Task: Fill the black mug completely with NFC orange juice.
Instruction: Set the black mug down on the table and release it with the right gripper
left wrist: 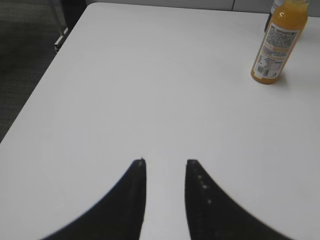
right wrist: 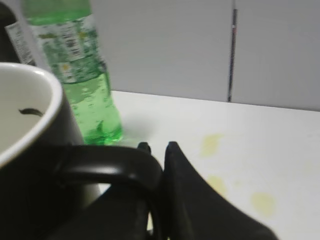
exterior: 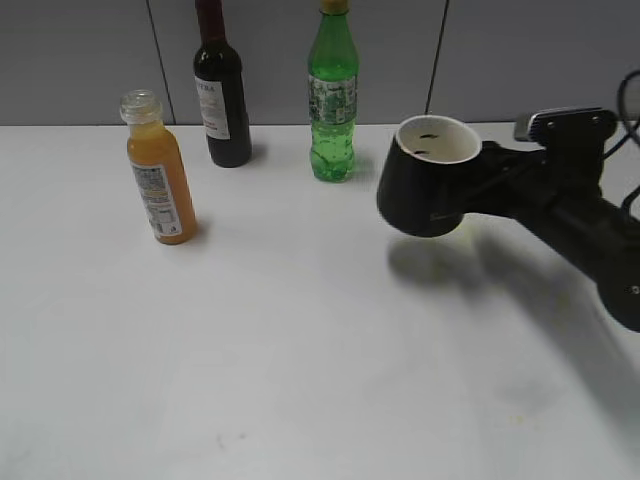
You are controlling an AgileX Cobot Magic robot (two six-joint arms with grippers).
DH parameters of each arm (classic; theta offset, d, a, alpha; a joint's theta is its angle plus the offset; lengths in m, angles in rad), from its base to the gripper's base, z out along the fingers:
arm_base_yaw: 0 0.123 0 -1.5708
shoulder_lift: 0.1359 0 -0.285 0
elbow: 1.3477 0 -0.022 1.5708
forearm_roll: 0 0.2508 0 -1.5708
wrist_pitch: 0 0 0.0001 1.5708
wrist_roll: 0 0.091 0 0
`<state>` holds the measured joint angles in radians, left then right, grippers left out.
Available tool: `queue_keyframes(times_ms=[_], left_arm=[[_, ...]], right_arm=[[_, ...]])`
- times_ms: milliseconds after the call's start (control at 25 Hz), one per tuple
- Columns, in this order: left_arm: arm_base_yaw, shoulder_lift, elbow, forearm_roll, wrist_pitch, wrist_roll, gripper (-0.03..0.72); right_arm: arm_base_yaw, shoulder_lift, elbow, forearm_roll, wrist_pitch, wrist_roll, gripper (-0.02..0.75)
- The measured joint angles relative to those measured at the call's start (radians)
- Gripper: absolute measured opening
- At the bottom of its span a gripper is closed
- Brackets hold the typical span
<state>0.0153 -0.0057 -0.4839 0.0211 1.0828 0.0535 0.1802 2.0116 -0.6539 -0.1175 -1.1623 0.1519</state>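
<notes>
The black mug point(exterior: 425, 180) with a white inside hangs above the table at the right, its mouth up and tilted slightly. My right gripper point(exterior: 490, 170) is shut on its loop handle point(right wrist: 107, 167); the mug's rim fills the left of the right wrist view point(right wrist: 27, 125). The NFC orange juice bottle point(exterior: 160, 180), clear with a white label and no cap, stands upright at the left. It also shows in the left wrist view point(left wrist: 277, 42) at the top right. My left gripper point(left wrist: 165, 162) is open and empty over bare table, out of the exterior view.
A dark wine bottle point(exterior: 220, 95) and a green soda bottle point(exterior: 332, 95) stand at the back near the grey wall. The soda bottle is close behind the mug point(right wrist: 80, 75). Pale yellow stains point(right wrist: 235, 175) mark the table. The table's left edge point(left wrist: 45, 85) drops to a dark floor.
</notes>
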Motion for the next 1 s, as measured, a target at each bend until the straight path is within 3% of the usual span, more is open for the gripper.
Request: queue_keyframes(times_ms=[280, 440, 640, 1000], left_arm=[[0.0, 0.0, 0.0, 0.0, 0.0, 0.0, 0.219], [0.0, 0.0, 0.0, 0.0, 0.0, 0.0, 0.219], [0.0, 0.0, 0.0, 0.0, 0.0, 0.0, 0.219], [0.0, 0.0, 0.0, 0.0, 0.0, 0.0, 0.219]], right_arm=[[0.289, -0.001, 0.017, 0.221, 0.001, -0.139, 0.043], [0.396, 0.006, 0.018, 0.331, 0.0, -0.178, 0.043], [0.467, 0.071, -0.012, 0.48, 0.001, -0.218, 0.043], [0.479, 0.185, -0.086, 0.52, 0.001, -0.223, 0.043]])
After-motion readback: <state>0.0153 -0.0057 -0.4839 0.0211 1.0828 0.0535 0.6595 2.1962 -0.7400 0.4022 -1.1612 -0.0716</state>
